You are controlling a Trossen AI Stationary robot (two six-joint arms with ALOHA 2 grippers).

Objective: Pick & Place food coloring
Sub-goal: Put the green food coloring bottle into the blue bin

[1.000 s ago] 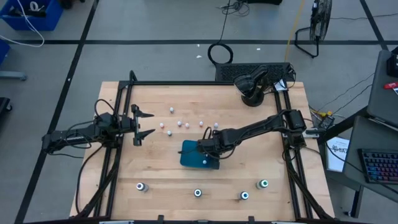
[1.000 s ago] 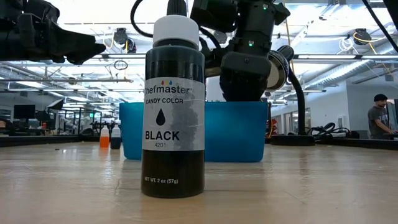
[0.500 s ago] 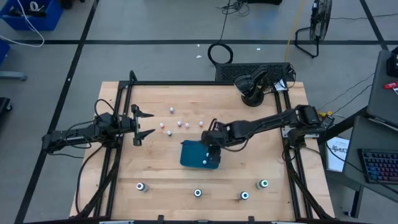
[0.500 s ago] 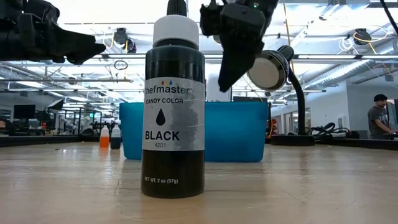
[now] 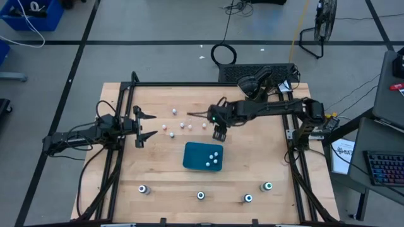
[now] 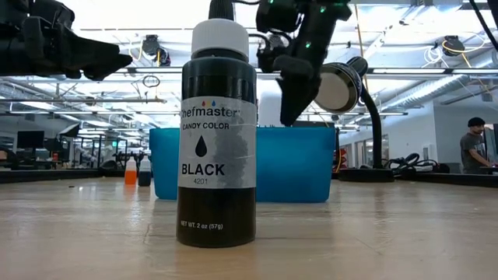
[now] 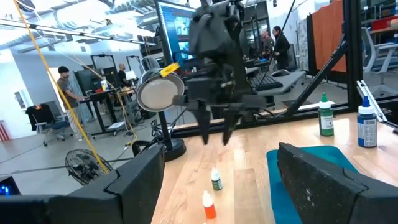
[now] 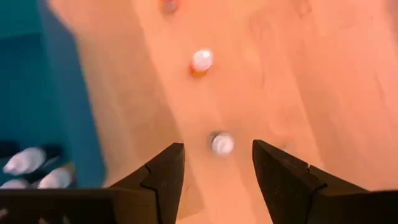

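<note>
At least four small bottles (image 5: 214,157) now in teal tray (image 5: 192,155); right gripper (image 5: 219,134) has left it, fingers apart & empty, above next bottle (image 8: 221,144) — another pick likely; left gripper (image 5: 144,129) idle, open.

You see two dark, near-black jointed arms with black cables looped along their links, the right gripper (image 5: 219,133) ending in two wedge-shaped matte black fingers (image 8: 163,176) with stepped inner edges, the left gripper (image 5: 146,125) in matching tapered black prongs.
</note>
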